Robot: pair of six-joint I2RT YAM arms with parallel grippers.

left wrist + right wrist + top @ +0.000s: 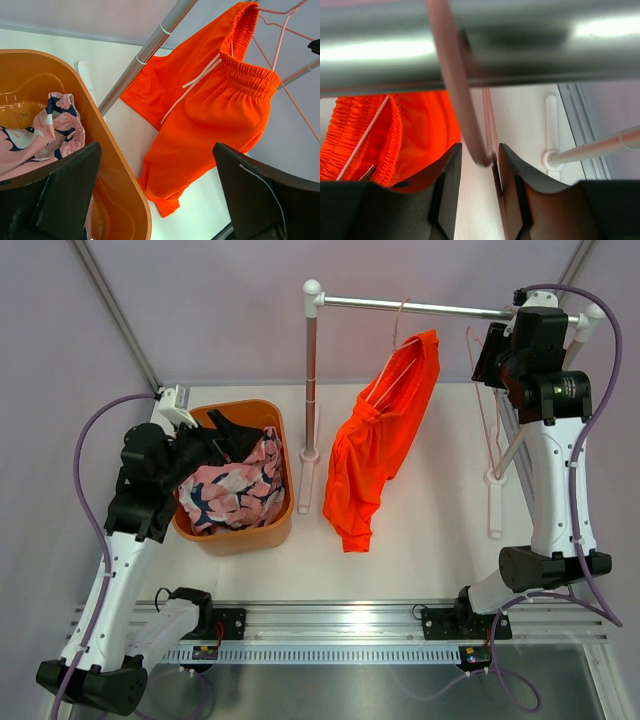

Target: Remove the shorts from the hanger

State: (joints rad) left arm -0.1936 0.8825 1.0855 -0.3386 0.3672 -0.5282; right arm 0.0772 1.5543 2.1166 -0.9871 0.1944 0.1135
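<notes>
Orange-red shorts [375, 455] hang from a pink hanger [281, 37] on the rail [420, 307]; patterned shorts [235, 485] lie in the orange basket [285, 520]. Expect light, soft, limp fabric; grasp at the elastic waistband [250, 75]. Left gripper [156, 150]: fingers wide apart, at the basket. Right gripper [480, 155]: fingers slightly parted around the hook [456, 100] of an empty hanger [487, 405]

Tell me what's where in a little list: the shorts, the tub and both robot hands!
orange shorts: hanging on a pink hanger hooked on the rail
pink patterned shorts: lying in the orange tub
left gripper: open, over the tub, holding nothing
right gripper: up at the rail, jaws a little apart around the hook of an empty hanger
left to do: orange shorts not yet off their hanger
</notes>
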